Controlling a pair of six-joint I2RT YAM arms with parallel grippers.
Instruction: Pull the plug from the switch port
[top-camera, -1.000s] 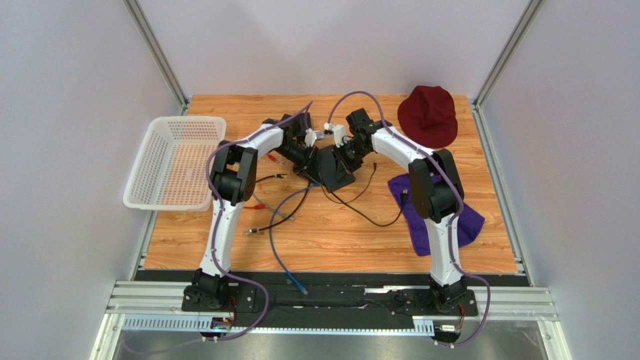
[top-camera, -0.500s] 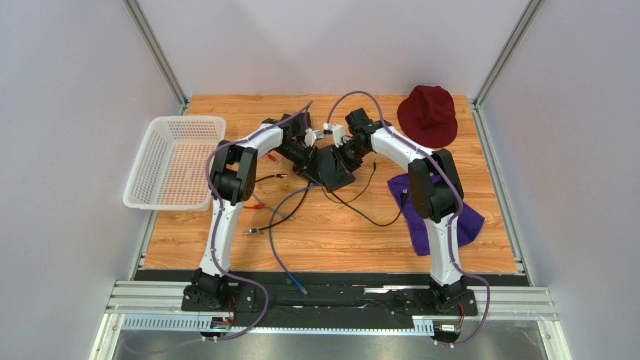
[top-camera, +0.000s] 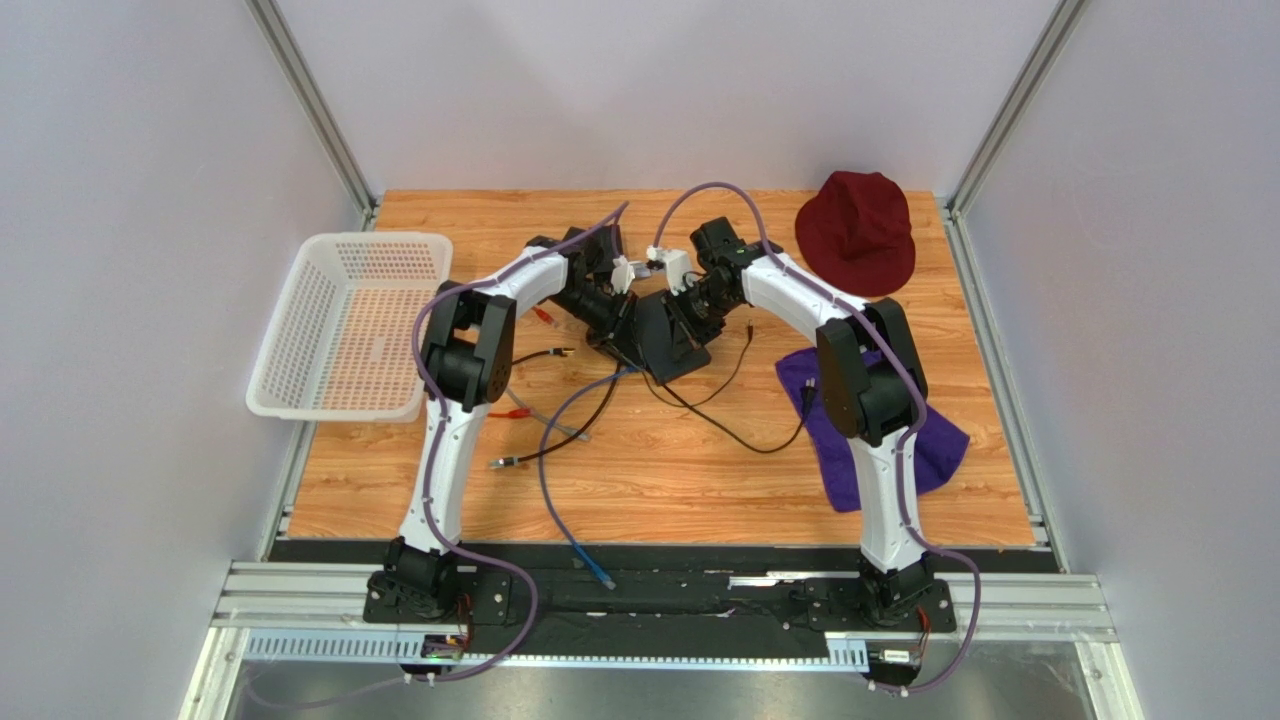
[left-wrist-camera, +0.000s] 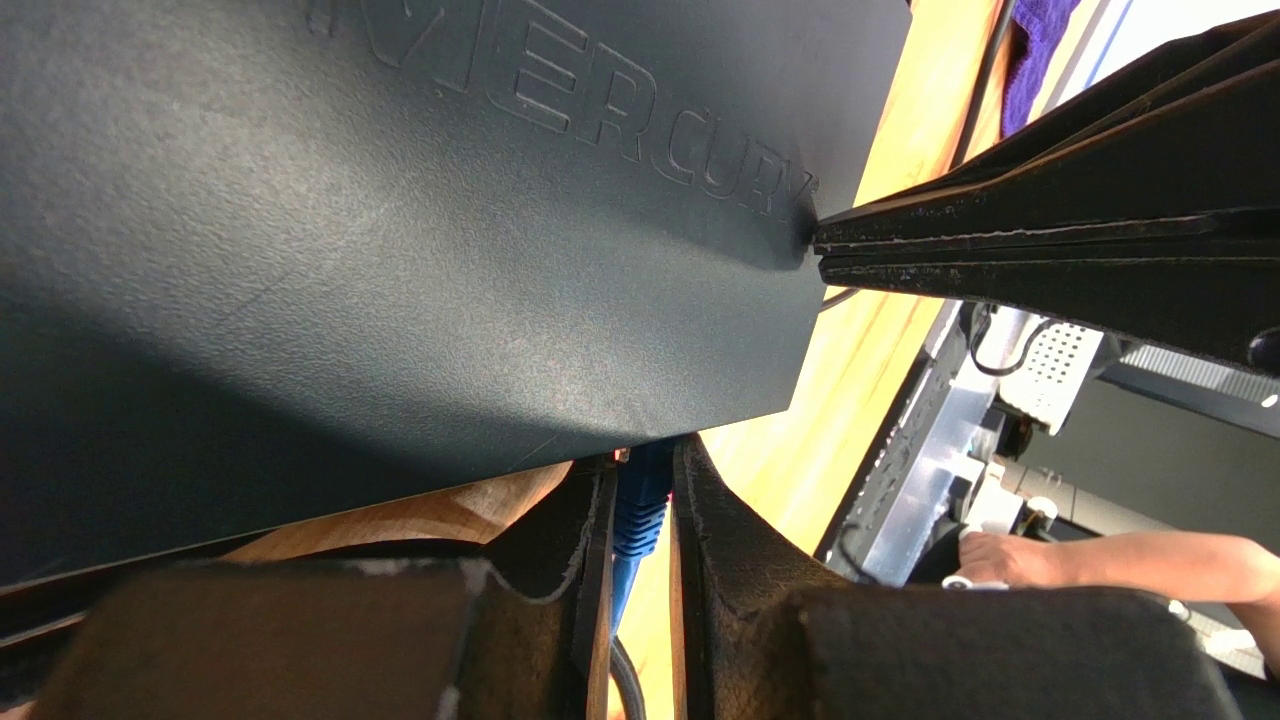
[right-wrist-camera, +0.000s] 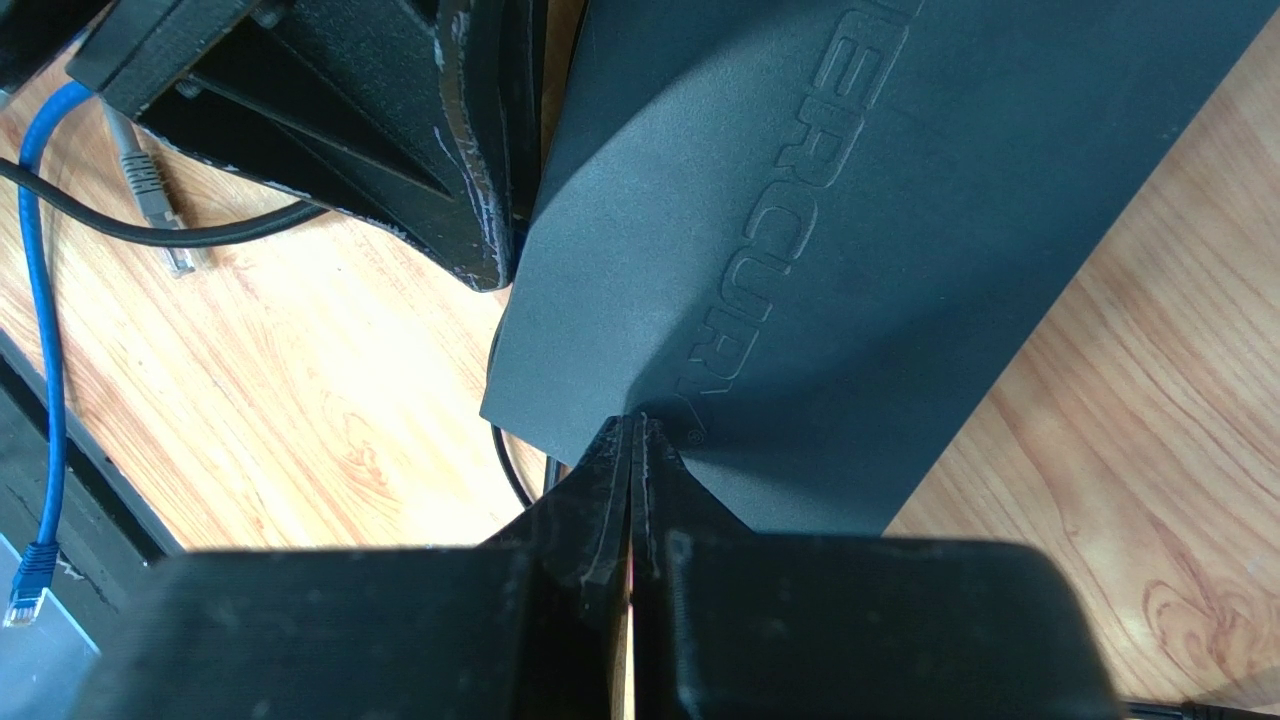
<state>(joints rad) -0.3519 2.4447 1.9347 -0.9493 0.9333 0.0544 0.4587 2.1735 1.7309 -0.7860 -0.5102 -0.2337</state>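
Observation:
The flat matte-black switch lies mid-table between both arms. In the left wrist view its top fills the frame; its socket row is hidden under the near edge. My left gripper is shut on a blue plug that sits in that edge, with its blue cable trailing toward the front. My right gripper is shut and empty, its tips pressed on the switch top. In the top view, the left gripper and right gripper flank the switch.
A white basket stands at the left, a dark red hat at the back right, a purple cloth by the right arm. Loose black cables and leads lie in front of the switch.

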